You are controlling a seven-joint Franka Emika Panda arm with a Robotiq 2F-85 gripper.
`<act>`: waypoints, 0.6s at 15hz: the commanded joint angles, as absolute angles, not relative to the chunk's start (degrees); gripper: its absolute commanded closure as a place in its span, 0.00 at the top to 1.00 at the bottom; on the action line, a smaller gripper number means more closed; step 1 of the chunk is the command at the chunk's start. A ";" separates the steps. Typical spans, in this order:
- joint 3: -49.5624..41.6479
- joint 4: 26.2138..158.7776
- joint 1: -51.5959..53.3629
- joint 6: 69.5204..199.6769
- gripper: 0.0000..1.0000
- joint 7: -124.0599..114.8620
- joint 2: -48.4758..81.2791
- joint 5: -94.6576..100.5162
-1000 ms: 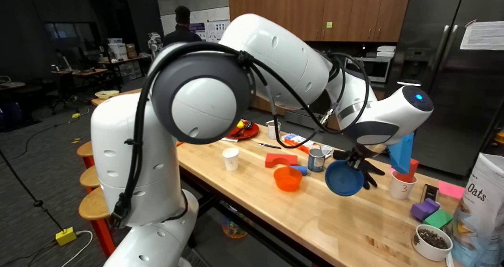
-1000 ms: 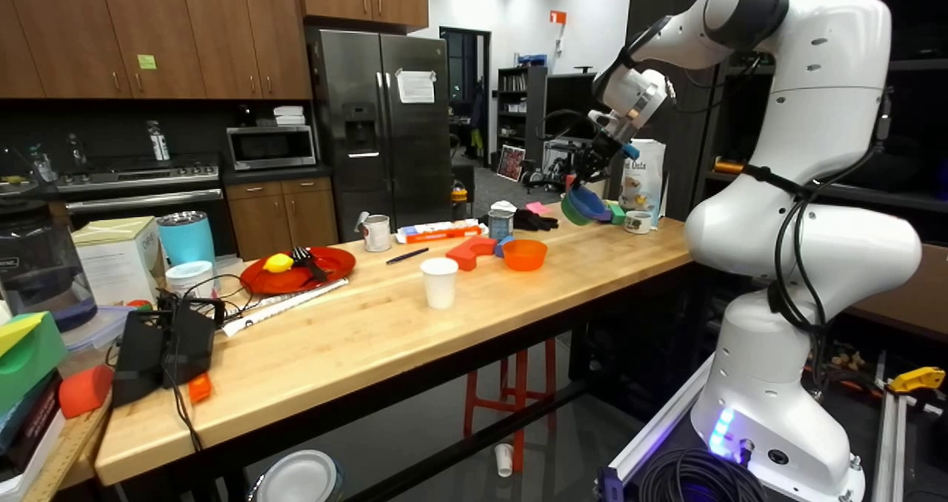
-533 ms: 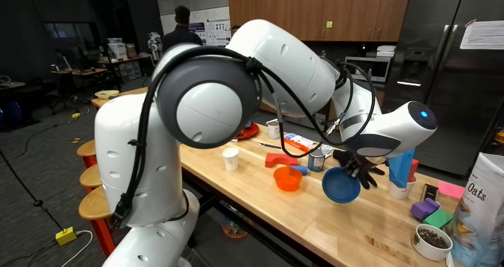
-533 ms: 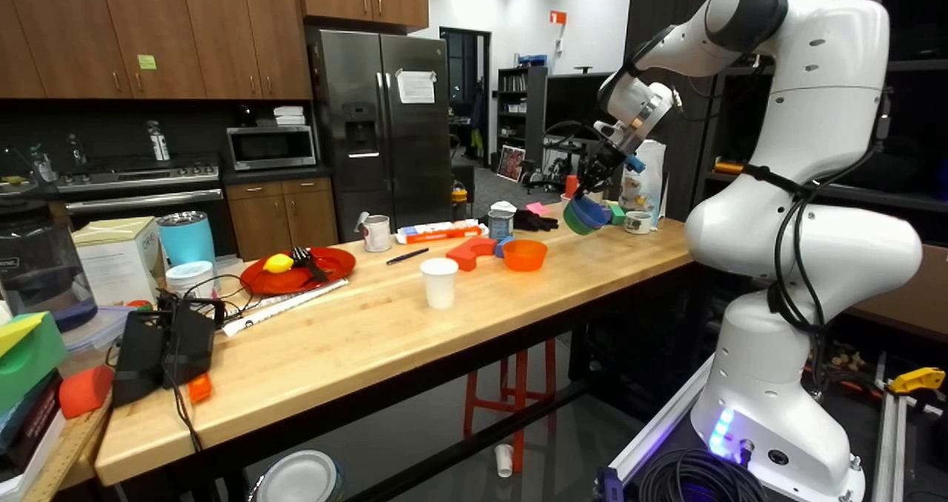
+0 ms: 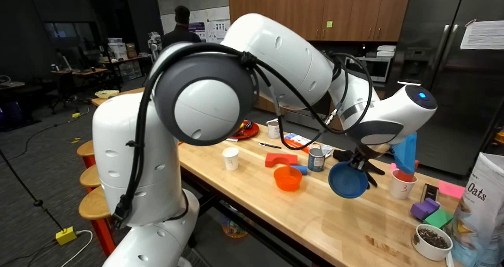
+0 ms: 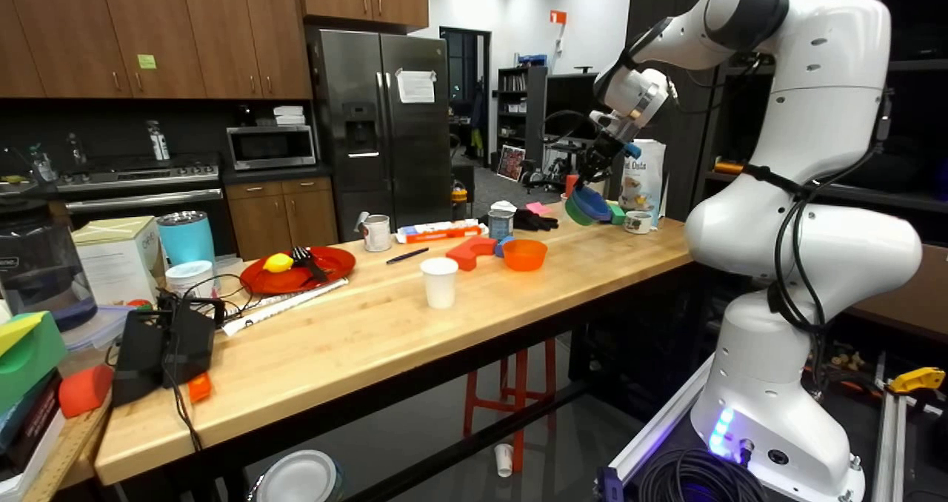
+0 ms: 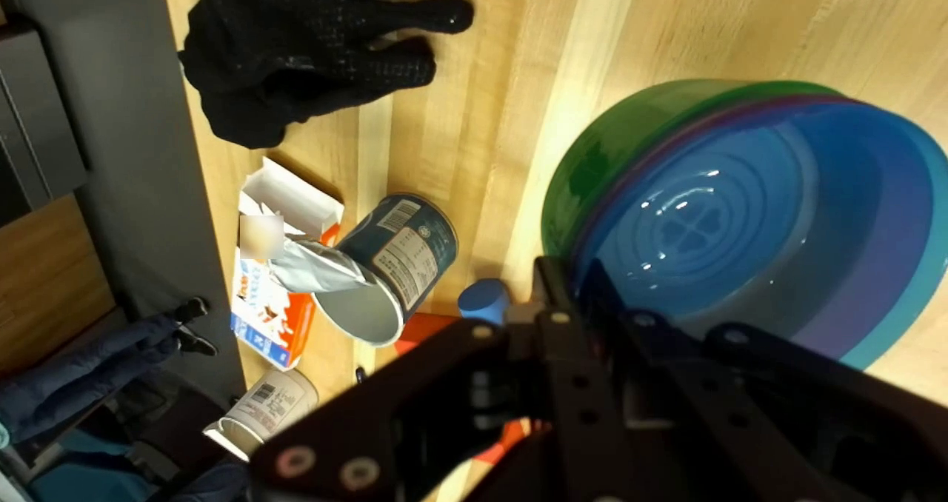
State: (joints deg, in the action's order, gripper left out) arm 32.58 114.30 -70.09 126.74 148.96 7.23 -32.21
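My gripper [image 7: 572,271] is shut on the rim of a small stack of nested bowls. The inner one is a glossy blue bowl [image 7: 696,213]; a green bowl [image 7: 615,150] wraps it outside, and a purple edge shows between them. One finger lies outside the green wall, the other inside the blue one. In both exterior views the stack hangs tilted over the wooden table, the blue bowl [image 5: 348,180] turning its inside to the camera in the first and the green bowl [image 6: 576,213] showing beneath only in the second. A black glove [image 7: 311,50] lies flat close by, partly behind the gripper [image 5: 355,164].
An open can [image 7: 411,254], a blue cylinder [image 7: 483,300], a red arch block [image 5: 281,160] and an orange bowl [image 5: 287,178] stand to one side. Across from them are a paper cup [image 5: 401,186], purple block [image 5: 425,208], white bowl [image 5: 432,242] and oats bag [image 5: 478,208].
The arm dipped slightly half a second ago, the bowls tilting with it, and has since risen again. The grip on the bowls is unchanged, and the things on the table stand still.
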 commanded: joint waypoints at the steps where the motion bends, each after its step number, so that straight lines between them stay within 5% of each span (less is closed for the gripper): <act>1: 33.48 112.86 -70.49 126.80 0.02 148.96 6.04 -30.08; 9: 40.19 105.46 -72.09 125.06 0.02 148.96 7.14 -21.73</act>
